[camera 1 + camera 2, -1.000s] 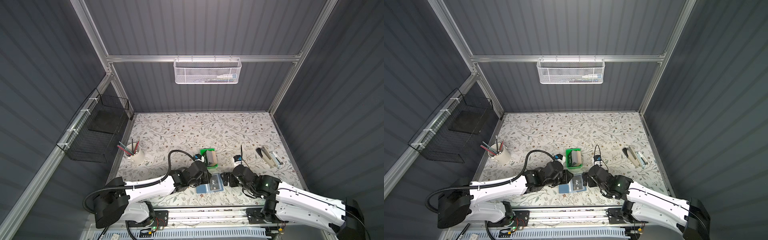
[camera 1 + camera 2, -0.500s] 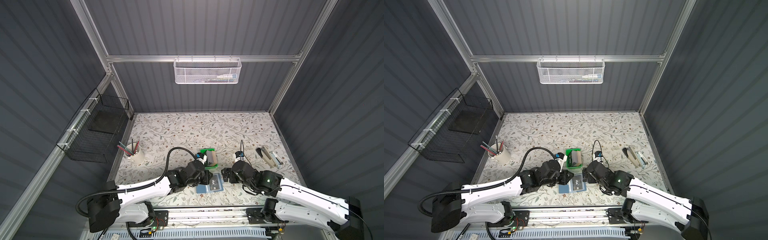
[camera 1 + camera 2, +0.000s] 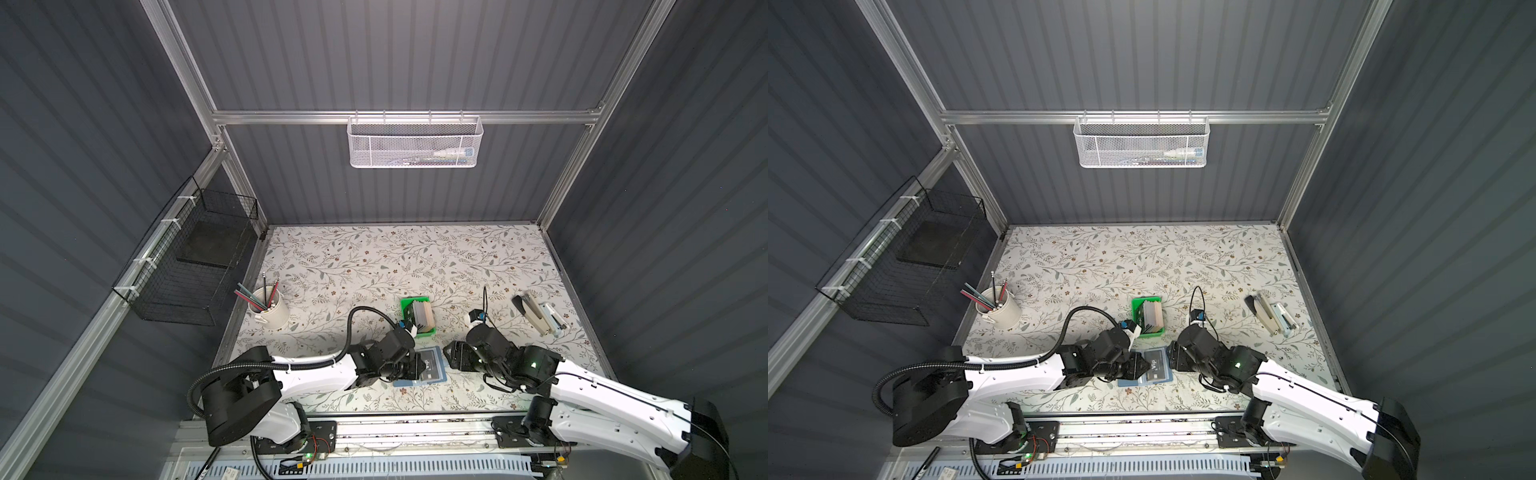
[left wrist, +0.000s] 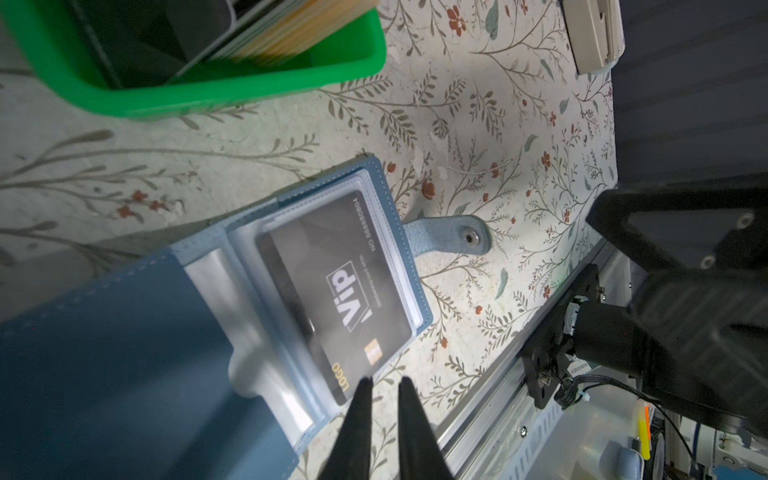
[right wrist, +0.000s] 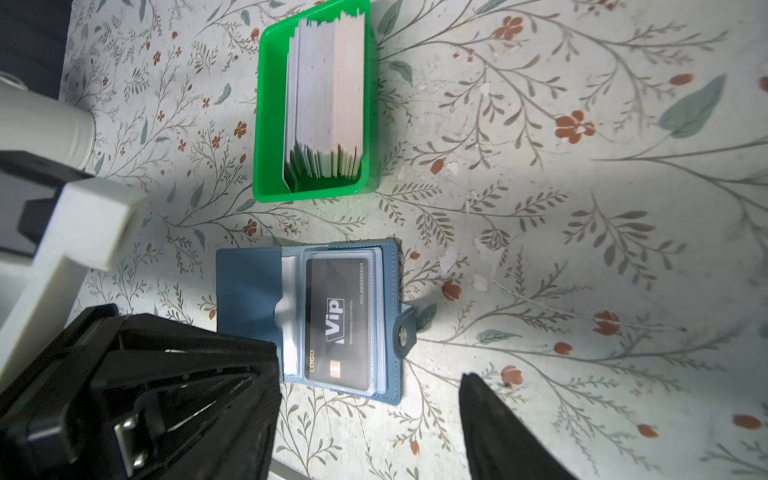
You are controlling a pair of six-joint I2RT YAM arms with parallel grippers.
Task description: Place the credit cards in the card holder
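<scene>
The blue card holder [image 5: 245,286] lies open on the table near the front edge, also seen in both top views [image 3: 441,374] [image 3: 1125,382] and in the left wrist view [image 4: 104,353]. A black card marked "Vip" [image 5: 336,316] [image 4: 332,291] sits in its top clear sleeve. More credit cards [image 3: 423,318] [image 5: 328,95] stand on edge in a green tray [image 5: 266,124] just behind. My left gripper [image 4: 384,381] [image 3: 417,365] hovers over the holder's left half, shut to a slit and empty. My right gripper [image 3: 449,358] is open and empty just right of the snap tab; both fingers show.
A white pencil cup [image 3: 270,309] stands at the left and a stapler [image 3: 536,316] at the right. A black wire basket [image 3: 195,257] hangs on the left wall, a white mesh basket [image 3: 415,143] on the back wall. The metal rail [image 3: 395,432] runs along the front.
The right gripper's jaws have come closer together. Both arms have shifted only slightly beside the card holder, which has stayed in place.
</scene>
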